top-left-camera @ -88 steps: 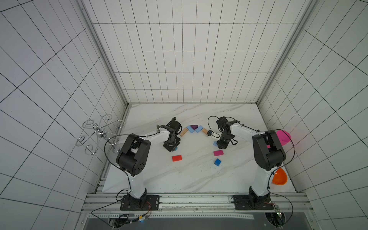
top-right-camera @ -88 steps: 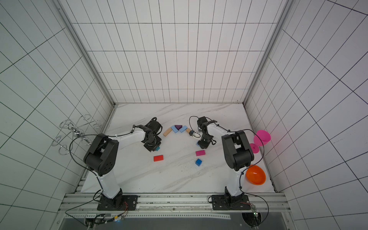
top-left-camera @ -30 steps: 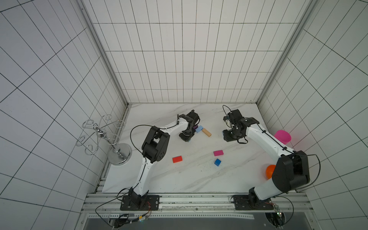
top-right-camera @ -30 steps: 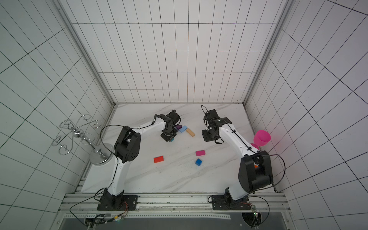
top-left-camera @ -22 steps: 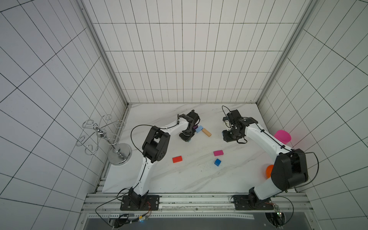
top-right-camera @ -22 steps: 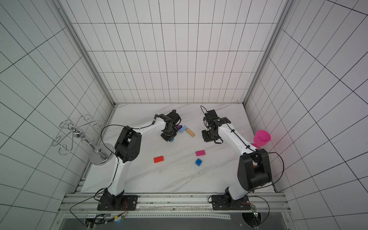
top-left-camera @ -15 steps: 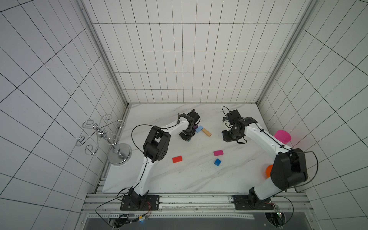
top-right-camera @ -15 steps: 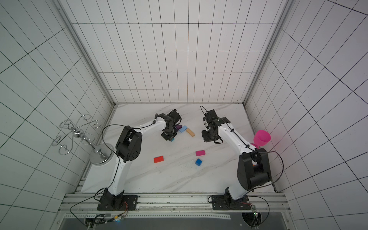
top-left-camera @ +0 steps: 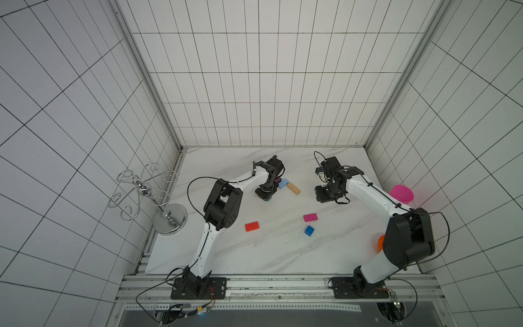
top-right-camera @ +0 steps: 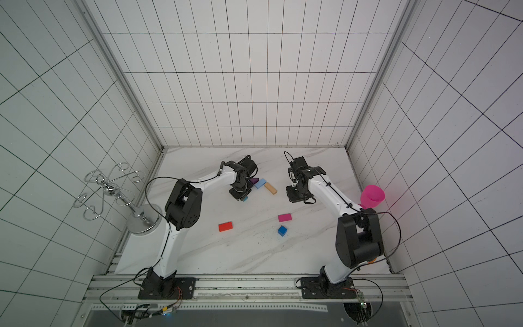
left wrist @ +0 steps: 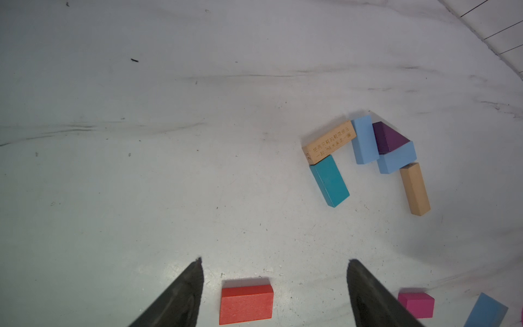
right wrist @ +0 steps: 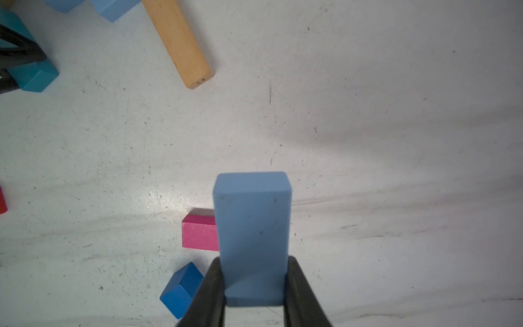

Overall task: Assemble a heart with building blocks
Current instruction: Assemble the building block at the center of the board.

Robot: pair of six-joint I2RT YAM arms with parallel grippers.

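We find the heart point(top-left-camera: 283, 184) part built near the middle of the desk's point(top-left-camera: 283, 254) far edge. The wedge point(left wrist: 387, 138) forms its notch, touched on both sides by the light blue pair point(left wrist: 365, 140). The engraved tan block point(left wrist: 328, 145) runs toward the left edge, the plain tan block point(left wrist: 414, 188) toward the right.

Our left gripper point(top-left-camera: 266, 196) sits low over the heart's left half, pinching the teal block point(right wrist: 34, 76). In the right wrist view a dark finger point(right wrist: 22, 45) lies across that block, and in both top views only a teal corner shows beneath the gripper. The left wrist view disagrees: there the fingers point(left wrist: 184, 294) stand apart with nothing between them. The teal block lies free in that view, its end against the engraved tan block.

Our right gripper point(right wrist: 254, 258) is clamped on one end of a light blue block point(right wrist: 252, 226), near the plain tan block's right end and apart from it. We hold it clear of the desk.

The red block point(top-left-camera: 252, 226), pink block point(top-left-camera: 310, 217) and cube point(top-left-camera: 309, 230) lie loose mid-desk, with the pink block and cube near each other.
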